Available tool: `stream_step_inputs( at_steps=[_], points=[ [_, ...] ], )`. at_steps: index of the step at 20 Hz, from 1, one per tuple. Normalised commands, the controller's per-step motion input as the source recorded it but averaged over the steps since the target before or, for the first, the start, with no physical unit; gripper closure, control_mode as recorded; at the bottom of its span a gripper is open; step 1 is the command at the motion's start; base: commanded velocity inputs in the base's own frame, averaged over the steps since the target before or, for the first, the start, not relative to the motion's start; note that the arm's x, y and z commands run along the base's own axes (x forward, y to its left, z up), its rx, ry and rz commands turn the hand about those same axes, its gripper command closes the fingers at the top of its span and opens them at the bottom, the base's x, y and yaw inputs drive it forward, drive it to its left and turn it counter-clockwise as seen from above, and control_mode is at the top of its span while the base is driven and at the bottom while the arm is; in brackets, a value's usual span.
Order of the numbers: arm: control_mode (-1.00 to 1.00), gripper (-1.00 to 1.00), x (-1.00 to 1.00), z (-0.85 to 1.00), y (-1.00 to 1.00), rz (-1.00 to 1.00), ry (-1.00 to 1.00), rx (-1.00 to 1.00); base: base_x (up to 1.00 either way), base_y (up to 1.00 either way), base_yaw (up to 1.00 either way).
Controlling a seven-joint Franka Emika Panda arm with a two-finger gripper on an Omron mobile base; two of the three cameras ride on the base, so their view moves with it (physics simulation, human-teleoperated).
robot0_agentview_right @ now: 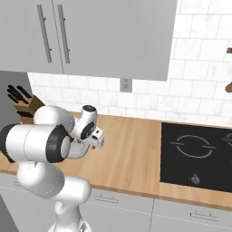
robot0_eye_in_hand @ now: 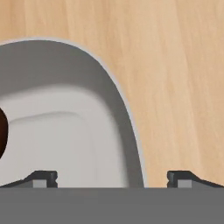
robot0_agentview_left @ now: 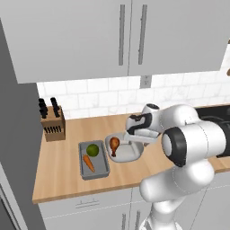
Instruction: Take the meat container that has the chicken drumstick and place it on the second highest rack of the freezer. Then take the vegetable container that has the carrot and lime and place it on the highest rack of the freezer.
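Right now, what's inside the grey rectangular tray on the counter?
The grey tray holds the lime at its far end and the carrot lying nearer the front. The tray floor beneath them is bare.

Two containers are sitting on the counter (robot0_agentview_left: 67,179): one meat container (robot0_agentview_left: 128,152) and one vegetable container (robot0_agentview_left: 93,160). One chicken drumstick (robot0_agentview_left: 114,144), one carrot (robot0_agentview_left: 89,163), one lime (robot0_agentview_left: 92,149) and one knife block (robot0_agentview_left: 53,126) are showing

You had a smooth matt wood counter (robot0_agentview_left: 67,179), glossy drumstick (robot0_agentview_left: 114,144) in a matt grey container (robot0_eye_in_hand: 65,131), glossy black cooktop (robot0_agentview_right: 197,156).
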Motion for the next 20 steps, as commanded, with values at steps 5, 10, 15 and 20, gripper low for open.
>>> stream_step_inputs(
  at_steps=[5, 10, 15, 20],
  points=[
    [-1.0, -1.0, 0.03, -0.26, 0.02, 0.0, 0.0, -0.02, 0.0, 0.0, 0.0],
    [-1.0, -1.0, 0.0, -0.08, 0.06, 0.0, 0.0, 0.0, 0.0, 0.0, 0.0],
    [-1.0, 1.0, 0.0, -0.01, 0.19, 0.0, 0.0, 0.0, 0.0, 0.0, 0.0],
    [-1.0, 1.0, 0.0, -0.04, 0.21, 0.0, 0.0, 0.0, 0.0, 0.0, 0.0]
  ],
)
